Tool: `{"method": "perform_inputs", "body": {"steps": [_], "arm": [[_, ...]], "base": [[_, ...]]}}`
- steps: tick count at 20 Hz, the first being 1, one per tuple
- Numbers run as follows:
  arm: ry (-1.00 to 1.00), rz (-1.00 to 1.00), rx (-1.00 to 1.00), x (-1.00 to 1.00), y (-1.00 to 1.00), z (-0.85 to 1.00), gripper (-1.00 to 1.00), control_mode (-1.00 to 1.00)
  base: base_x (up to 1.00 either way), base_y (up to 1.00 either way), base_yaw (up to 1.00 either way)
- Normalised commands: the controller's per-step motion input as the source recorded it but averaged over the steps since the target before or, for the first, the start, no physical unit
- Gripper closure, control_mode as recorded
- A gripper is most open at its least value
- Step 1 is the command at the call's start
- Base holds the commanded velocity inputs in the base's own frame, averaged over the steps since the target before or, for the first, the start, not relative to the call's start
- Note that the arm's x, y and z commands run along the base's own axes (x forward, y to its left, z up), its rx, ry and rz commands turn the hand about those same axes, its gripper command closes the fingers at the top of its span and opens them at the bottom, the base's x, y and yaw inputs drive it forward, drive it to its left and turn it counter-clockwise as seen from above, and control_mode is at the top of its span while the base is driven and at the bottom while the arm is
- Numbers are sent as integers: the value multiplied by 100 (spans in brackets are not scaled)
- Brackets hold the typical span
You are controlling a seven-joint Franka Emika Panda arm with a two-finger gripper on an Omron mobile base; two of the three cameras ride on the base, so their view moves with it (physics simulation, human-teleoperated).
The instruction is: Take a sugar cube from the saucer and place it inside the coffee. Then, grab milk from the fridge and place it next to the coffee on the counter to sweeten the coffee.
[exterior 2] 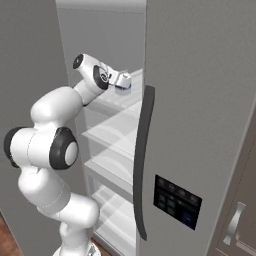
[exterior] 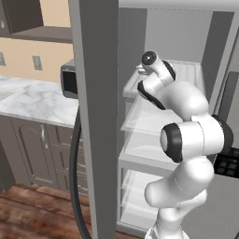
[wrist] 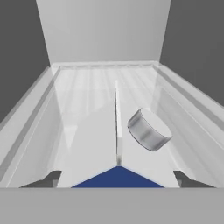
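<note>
The tall grey steel fridge (exterior: 95, 116) stands open, its white translucent inner shelves (exterior: 140, 140) stacked one above another between grey side walls, and in the right base view its door carries a long dark curved handle (exterior 2: 142, 165) and a dark control panel (exterior 2: 177, 201). To the left of the fridge in the left base view runs the white marble counter (exterior: 32, 100) with grey veins, over grey-brown cabinet doors (exterior: 32, 149) with silver handles, and a black appliance (exterior: 69, 80) sits at the counter's far end, partly hidden by the fridge wall. The white Franka arm (exterior: 186, 135) with dark joints reaches up from the base into the upper part of the fridge, its hand lying just above an upper shelf. The gripper (exterior 2: 122, 82) sits at the small white milk carton (exterior 2: 123, 85) with blue markings, which stands on that upper shelf inside the fridge; in the hand view the carton's white gabled top and blue face (wrist: 118, 177) lie directly between the two dark fingertips (wrist: 48, 179), which stand on either side of it, though whether they press on it or stand just off it cannot be told. On the right slope of the carton's gabled top in the hand view sits its small grey screw cap.
</note>
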Motion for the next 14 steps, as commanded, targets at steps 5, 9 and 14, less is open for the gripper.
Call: {"method": "perform_inputs", "body": {"steps": [5,9,14], "arm": [[0,0,0,8,0,-1,100,-100],[0,0,0,0,0,0,100,-100],[0,0,0,0,-1,0,100,-100]], "base": [[0,0,0],[0,0,0],[0,0,0]]}}
